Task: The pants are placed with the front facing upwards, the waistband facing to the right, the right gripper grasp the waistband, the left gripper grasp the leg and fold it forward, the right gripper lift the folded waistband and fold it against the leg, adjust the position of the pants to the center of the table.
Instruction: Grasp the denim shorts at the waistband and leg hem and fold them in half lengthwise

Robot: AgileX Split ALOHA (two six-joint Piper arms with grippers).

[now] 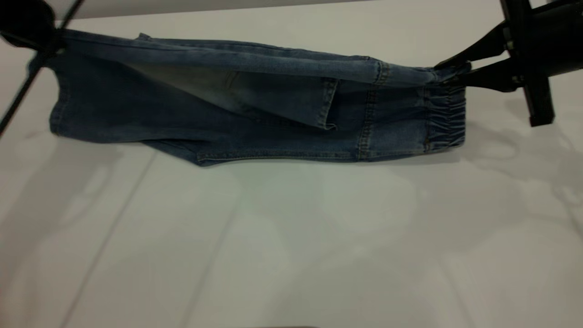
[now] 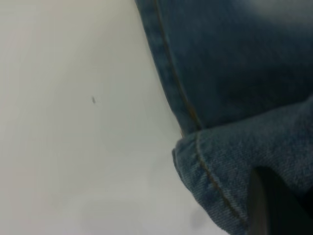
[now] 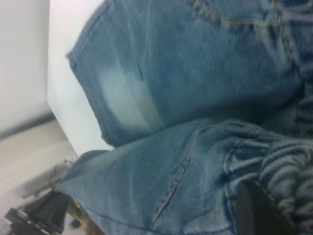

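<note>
Denim pants [image 1: 255, 114] are lying across the far half of the table [image 1: 291, 237], around 12 o'clock from centre; the right gripper [image 1: 448, 73] at 2 o'clock is clamping the far end of the waistband [image 1: 444, 120], and the left gripper [image 1: 45, 36] at 10 o'clock is pinching the leg hem, both holding the far edge raised. Lengthwise fold is looking under way, with one leg hanging over the other, not yet laid flat; the waistband-to-leg fold and centring are remaining
</note>
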